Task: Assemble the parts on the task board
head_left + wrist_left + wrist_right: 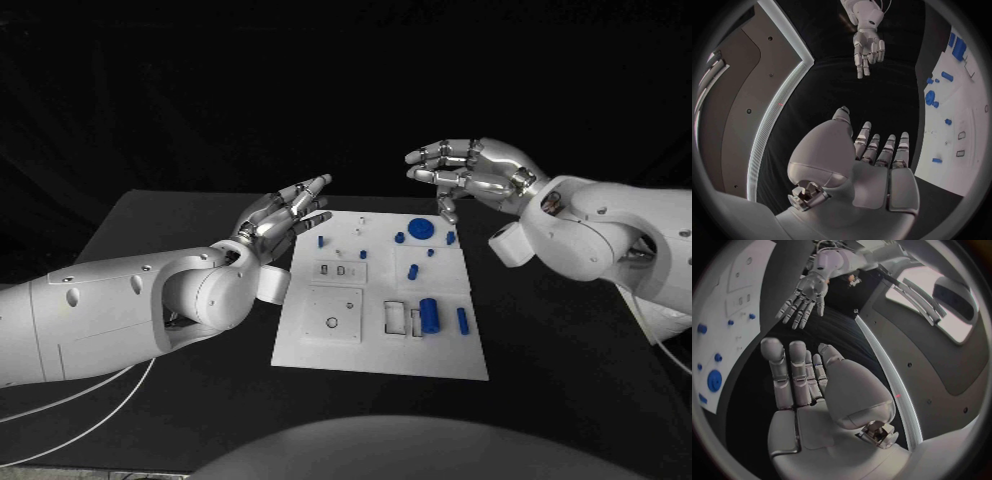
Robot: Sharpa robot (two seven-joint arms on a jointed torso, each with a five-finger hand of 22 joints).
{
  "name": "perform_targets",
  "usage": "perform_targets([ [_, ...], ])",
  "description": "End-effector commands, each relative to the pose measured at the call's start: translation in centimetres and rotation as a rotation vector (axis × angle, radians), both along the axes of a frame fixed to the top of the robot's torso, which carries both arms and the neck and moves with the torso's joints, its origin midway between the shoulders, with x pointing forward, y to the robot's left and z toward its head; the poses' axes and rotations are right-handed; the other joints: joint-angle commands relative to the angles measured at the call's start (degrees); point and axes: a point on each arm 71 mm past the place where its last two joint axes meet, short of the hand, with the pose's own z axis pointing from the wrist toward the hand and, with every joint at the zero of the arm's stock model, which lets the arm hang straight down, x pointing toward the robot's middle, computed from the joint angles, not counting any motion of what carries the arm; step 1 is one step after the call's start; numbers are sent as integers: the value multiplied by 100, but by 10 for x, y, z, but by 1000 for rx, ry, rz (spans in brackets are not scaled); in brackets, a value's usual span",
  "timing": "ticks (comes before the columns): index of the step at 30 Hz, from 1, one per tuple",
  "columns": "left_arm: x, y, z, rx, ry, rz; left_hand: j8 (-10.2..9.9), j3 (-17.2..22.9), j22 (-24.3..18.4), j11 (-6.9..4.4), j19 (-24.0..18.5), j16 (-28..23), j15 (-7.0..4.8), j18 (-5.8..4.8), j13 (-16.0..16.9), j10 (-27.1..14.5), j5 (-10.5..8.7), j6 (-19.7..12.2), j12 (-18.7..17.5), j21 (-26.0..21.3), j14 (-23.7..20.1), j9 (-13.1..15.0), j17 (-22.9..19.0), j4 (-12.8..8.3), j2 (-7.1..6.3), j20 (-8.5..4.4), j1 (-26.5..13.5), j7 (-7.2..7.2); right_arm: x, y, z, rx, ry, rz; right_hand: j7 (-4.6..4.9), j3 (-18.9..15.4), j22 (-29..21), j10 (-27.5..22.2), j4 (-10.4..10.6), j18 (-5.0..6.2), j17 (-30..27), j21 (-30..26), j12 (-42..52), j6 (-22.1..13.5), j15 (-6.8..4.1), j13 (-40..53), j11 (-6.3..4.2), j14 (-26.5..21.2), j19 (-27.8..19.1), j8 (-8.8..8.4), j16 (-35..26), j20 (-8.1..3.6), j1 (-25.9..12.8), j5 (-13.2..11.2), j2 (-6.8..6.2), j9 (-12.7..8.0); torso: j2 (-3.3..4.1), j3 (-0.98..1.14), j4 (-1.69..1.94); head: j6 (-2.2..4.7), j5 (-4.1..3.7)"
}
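— Where is the task board [382, 345] seen, and what is on it?

— Centrally, in the middle of the head frame, on the black table [548, 350]. Small blue parts [428, 316] are scattered over it, with a round blue disc [421, 229] near its far edge. Their exact shapes are hard to make out.

— How are the hands held?

— The left hand [289, 214] is raised beside the board's upper left corner, fingers extended and apart, nothing held. The right hand [469, 172] is hung above the upper right, fingers loosely curled but spread, nothing grasped. Part of the board's left edge is hidden by the left arm.
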Motion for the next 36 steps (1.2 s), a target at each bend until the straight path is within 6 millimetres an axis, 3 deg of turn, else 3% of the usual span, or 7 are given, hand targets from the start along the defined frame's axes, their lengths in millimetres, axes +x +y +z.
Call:
perform_targets([
  [1, -2, -7, -1, -9, 25, -80, 45, -6, 24, 41, 76, 75, 10, -37, 8, 1, 65, 51, 47, 52, 78, 5, 10, 6, 5, 0, 76, 5, 4, 1, 8, -481, -259, 71, 73, 878, 2891, 1255, 219, -427, 2247, 2191, -45, 1014, -54, -333, 16, 1604, 1750, -201, 1853, -46, 145, -709, -622, -283, 51, -33, 8, -33, -13],
  [6, -1, -6, -2, -2, 26, -80, 54, -13, 33, 45, 110, 101, 16, -45, 9, -1, 102, 57, 65, 76, 99, 4, 12, 6, 21, 1, 100, 8, 17, 10, 26, -820, -544, 117, -166, 1316, 3145, 1549, 367, -482, 2399, 2294, -696, 1367, -275, -749, -116, 1725, 1935, -790, 1886, -207, 136, -1153, -1020, -484, 69, -46, 21, -33, -29],
  [9, -1, -5, -2, 1, 22, -77, 60, -21, 38, 44, 127, 105, 15, -52, 9, -3, 129, 65, 78, 87, 96, 4, 10, 4, 22, 2, 119, 8, 26, 16, 25, -911, -597, 131, -245, 1397, 3159, 1575, 383, -484, 2396, 2297, -816, 1401, -323, -810, -152, 1729, 1941, -918, 1882, -243, 133, -1238, -1103, -517, 88, -50, 52, -33, -54],
  [14, -4, -6, 0, 7, 5, -82, 66, -26, 41, 50, 143, 122, 16, -61, 9, -3, 162, 66, 93, 98, 105, 4, 11, 4, 28, 2, 142, 12, 36, 20, 12, -963, -621, 115, -234, 1426, 3185, 1634, 442, -491, 2417, 2305, -910, 1477, -334, -851, -147, 1743, 1960, -1027, 1887, -263, 36, -1304, -1215, -533, 105, -52, 95, -33, -103],
  [29, -18, -2, 12, 24, -33, -88, 176, -63, 77, 172, 287, 433, 88, -165, 30, 87, 292, 282, 285, 202, 395, 24, 56, 4, 56, 6, 322, 123, 41, 20, -15, -1066, -643, 85, -166, 1666, 3239, 1881, 397, -502, 2466, 2320, -959, 1533, -336, -821, -145, 1788, 2003, -1389, 1905, -268, 48, -1055, -1378, -588, 391, -46, 151, -33, -218],
  [33, -19, -1, 14, 26, -37, -84, 201, -64, 84, 202, 316, 483, 101, -189, 39, 128, 331, 326, 345, 223, 429, 28, 59, -1, 59, 5, 373, 148, 42, 22, -22, -1084, -655, 101, -35, 1473, 3286, 2126, 536, -512, 2501, 2336, -642, 1830, -399, -584, -250, 1806, 2046, -1379, 1916, -301, -273, -1536, -1515, -533, 422, -45, 158, -33, -226],
  [36, -19, 1, 15, 26, -39, -81, 224, -68, 88, 227, 337, 540, 107, -208, 47, 171, 348, 365, 404, 238, 475, 32, 66, 2, 63, 4, 403, 170, 43, 24, -27, -1083, -663, 108, -8, 1331, 3311, 1797, 546, -517, 2502, 2341, 164, 1958, -467, 201, -294, 1815, 2066, -1564, 1912, -415, -378, -1606, -1490, -508, 447, -41, 161, -33, -220],
])
